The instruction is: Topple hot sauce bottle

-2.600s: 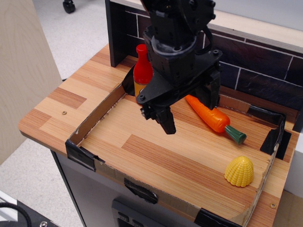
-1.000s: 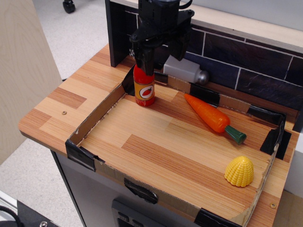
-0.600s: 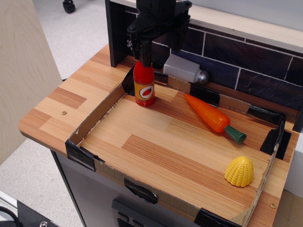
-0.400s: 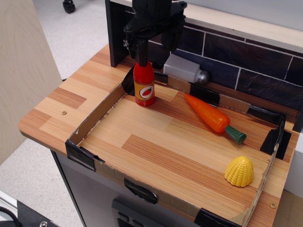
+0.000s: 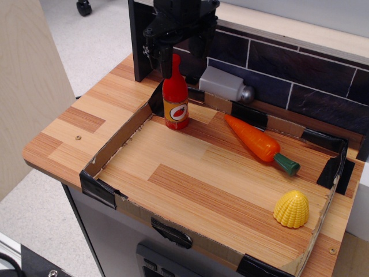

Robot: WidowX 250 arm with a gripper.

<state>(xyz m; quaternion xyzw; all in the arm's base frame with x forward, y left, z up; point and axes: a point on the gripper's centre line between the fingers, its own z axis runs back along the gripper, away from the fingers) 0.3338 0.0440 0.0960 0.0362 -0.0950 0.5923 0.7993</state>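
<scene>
Hot sauce bottle [image 5: 175, 99] stands upright beneath the claw [image 5: 180, 51].

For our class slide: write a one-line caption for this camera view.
Gripper above the upright bottle in a tray with a carrot and corn.

"What is sitting on the wooden table [image 5: 69, 124]?"

"A low cardboard tray [image 5: 112, 147] is lying on it. Inside, the hot sauce bottle [image 5: 175, 98] is standing up in the back corner. A carrot [image 5: 258, 142] is lying near the back. A yellow corn [image 5: 291, 209] is sitting by the right side."
</scene>
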